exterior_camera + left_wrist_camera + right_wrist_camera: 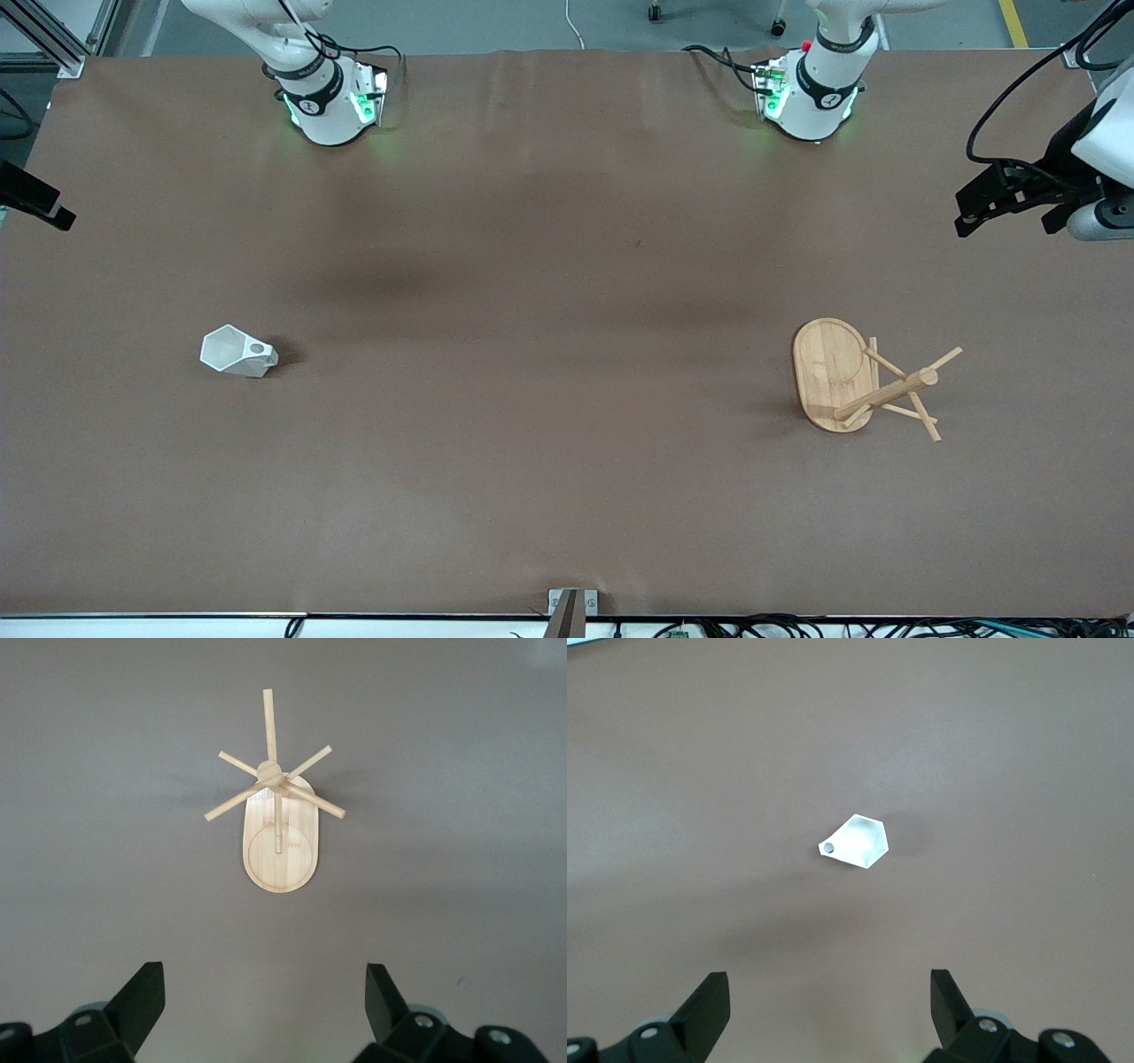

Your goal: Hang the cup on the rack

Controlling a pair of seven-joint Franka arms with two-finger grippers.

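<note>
The cup [237, 352] sits on the brown desk [549, 443] toward the right arm's end, at about 8 o'clock from the middle of the desk in the front view. It lies on its side, with its open top facing away from the rack and its narrow bottom with the round hole pointing toward the rack's end of the desk.

The rack [859, 379] stands toward the left arm's end, at about 4 o'clock from the middle. Its long oval base points toward the robots, away from the front camera, and its thin pegs stick out all around the post. The cup and the rack are well apart.

The right hand [830, 1005] hangs high over the desk, and its two fingers are spread wide with nothing in them. In the right wrist view the cup lies ahead of the fingers, at about 12 o'clock. So the right arm is the nearer one to the cup, and I think it should go down and pick it up.

The left hand [266, 1001] hangs high above the rack's end of the desk, spread wide too, holding nothing. It looks like it waits.

Nothing stands between the right hand and the cup. The tricky part may be the slanted sides, which could slip.
</note>
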